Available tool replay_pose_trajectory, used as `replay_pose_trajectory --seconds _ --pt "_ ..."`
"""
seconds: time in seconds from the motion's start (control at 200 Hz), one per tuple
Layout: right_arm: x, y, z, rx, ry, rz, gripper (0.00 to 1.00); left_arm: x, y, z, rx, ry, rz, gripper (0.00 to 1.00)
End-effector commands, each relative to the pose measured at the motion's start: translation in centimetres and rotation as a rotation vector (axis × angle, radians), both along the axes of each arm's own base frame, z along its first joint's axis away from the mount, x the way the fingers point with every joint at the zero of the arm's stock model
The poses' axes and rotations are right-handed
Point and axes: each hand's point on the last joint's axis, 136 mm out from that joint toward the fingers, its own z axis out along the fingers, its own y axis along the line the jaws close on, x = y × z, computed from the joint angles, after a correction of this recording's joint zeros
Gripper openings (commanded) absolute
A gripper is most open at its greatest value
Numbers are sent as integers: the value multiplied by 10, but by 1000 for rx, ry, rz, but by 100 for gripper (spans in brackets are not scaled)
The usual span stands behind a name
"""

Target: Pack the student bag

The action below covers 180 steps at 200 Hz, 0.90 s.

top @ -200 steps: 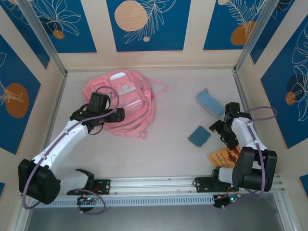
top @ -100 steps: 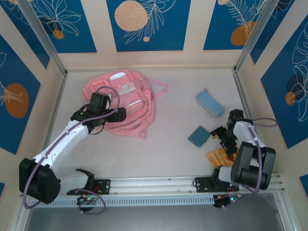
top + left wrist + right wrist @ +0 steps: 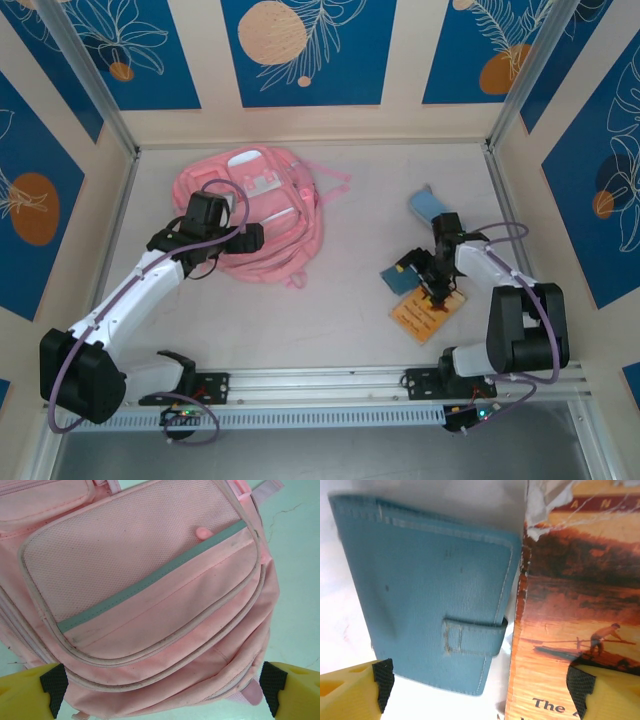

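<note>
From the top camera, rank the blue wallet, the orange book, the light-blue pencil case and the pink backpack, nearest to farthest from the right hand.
1. Tied: blue wallet and orange book, both just under the right hand; too close to call.
2. Then the light-blue pencil case, just behind the arm.
3. Last, the pink backpack, far across on the left.

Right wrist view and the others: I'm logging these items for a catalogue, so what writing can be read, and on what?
"The": bottom of the book cover; the next word is cut off.
"A N": pale spaced letters at the cover's top; the rest is unreadable.
Blue wallet: no text.
Student bag: no text; its white patches are too small to read.
</note>
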Motion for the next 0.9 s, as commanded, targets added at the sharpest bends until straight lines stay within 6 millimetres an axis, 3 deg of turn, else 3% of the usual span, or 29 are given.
replay_pose_trajectory --seconds 0.0,0.19,0.335,0.48,0.575,0.65,0.74,0.895 --pt "5 44 -18 138 20 42 92 -1 -2 -2 -21 25 -9 100" --pt "28 86 -13 159 -32 187 91 0 -11 -3 -61 41 -33 100" --pt "30 111 -12 106 -38 301 88 2 -32 1 -133 59 -106 98" --pt "27 107 -1 -70 -66 380 88 -4 -56 -2 -196 95 -188 96" --pt "25 90 16 -175 -99 386 88 -9 -68 -6 -196 126 -219 95" --pt "23 77 24 -261 -136 383 82 -11 -77 -9 -204 146 -228 94" --pt "19 78 20 -280 -125 413 74 -11 -89 -13 -227 165 -238 91" --pt "12 93 7 -332 -74 493 69 -10 -103 -18 -251 179 -233 87"
